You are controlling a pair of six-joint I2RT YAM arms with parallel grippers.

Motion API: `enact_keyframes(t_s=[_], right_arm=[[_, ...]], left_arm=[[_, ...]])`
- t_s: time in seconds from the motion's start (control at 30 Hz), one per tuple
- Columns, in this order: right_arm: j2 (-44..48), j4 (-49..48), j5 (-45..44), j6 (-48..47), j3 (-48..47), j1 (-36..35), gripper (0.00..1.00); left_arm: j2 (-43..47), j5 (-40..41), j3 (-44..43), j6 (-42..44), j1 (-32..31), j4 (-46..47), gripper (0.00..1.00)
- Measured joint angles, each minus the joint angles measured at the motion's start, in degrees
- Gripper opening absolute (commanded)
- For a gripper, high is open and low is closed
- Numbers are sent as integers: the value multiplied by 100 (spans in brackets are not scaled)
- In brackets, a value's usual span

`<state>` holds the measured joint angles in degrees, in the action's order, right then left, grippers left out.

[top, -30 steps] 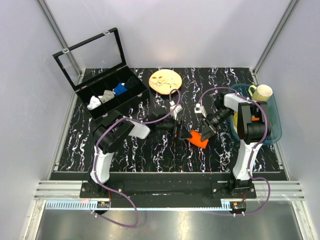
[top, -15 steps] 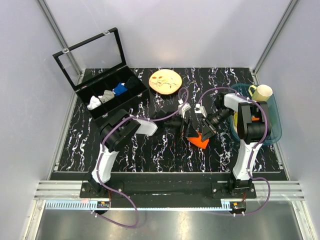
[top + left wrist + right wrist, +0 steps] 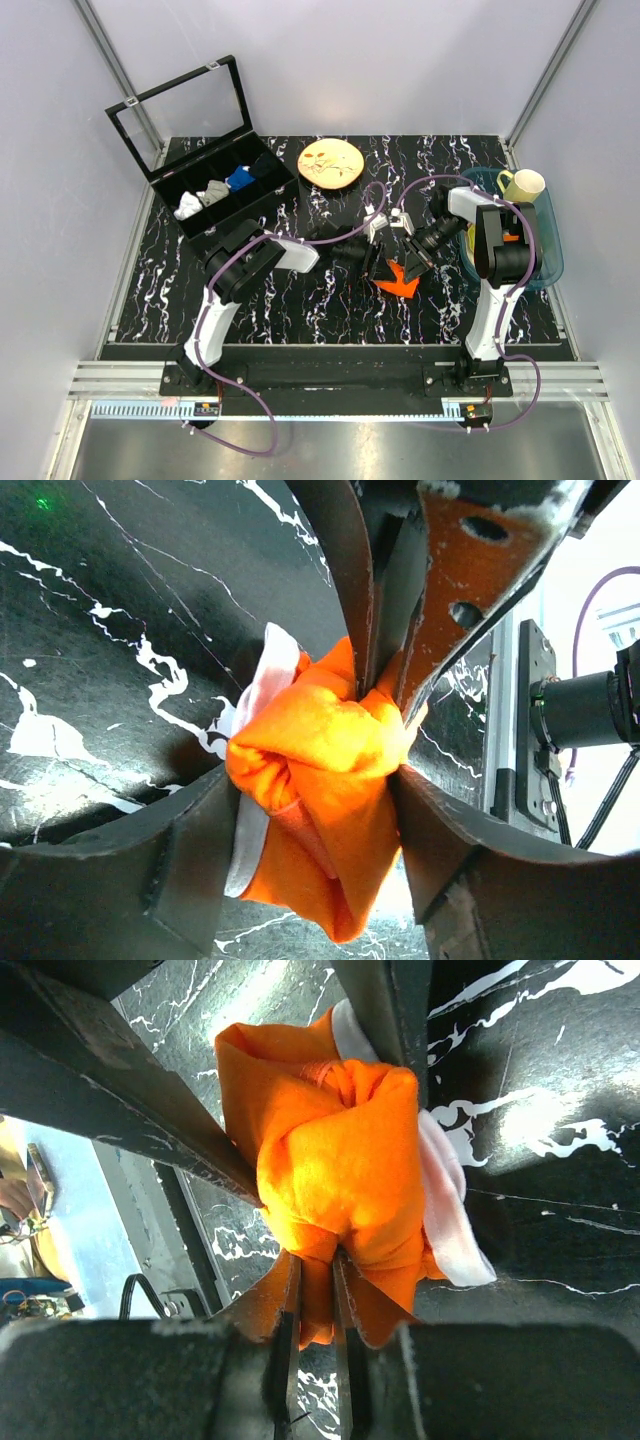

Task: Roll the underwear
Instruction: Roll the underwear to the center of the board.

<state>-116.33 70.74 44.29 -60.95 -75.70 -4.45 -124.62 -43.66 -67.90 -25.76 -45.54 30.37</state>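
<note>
Left wrist view: the bright orange soft fabric underwear with white edging [image 3: 320, 740] sits bunched into a tight bundle on the black marble-patterned table [image 3: 90, 630], near its middle, between the two arms. The left gripper [image 3: 315, 790] has its jaws set wide but still closing around both flanks of the bundle, most likely to stop the roll springing loose. Opposite, the right gripper [image 3: 315, 1300] has its jaws nearly shut, pinching an orange fold at the bundle's end, which looks like an anchor for the tail. White edging pokes out on one side, so this roll isn't tidy yet.
</note>
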Motion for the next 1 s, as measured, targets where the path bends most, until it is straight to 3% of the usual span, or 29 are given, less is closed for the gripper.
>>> enact_keyframes(t_s=[0.07,0.1,0.2,0.3,0.47,0.7,1.0], right_arm=[[0,-17,-17,22,0,0,13],[0,-39,-24,35,0,0,14],[0,-70,-33,68,9,0,14],[0,-96,-28,87,31,0,18],[50,-125,-4,188,52,0,36],[492,-184,13,315,-90,0,52],[1672,-396,354,796,-463,9,57]], left_arm=[[0,-20,2,-44,0,-35,41],[0,-33,2,-48,0,-61,29],[-2,-61,11,-133,2,-101,19],[0,-72,15,-251,4,-83,17],[0,-66,149,-472,20,131,13],[101,-72,466,-723,81,411,12],[592,-63,1217,-1060,361,643,11]])
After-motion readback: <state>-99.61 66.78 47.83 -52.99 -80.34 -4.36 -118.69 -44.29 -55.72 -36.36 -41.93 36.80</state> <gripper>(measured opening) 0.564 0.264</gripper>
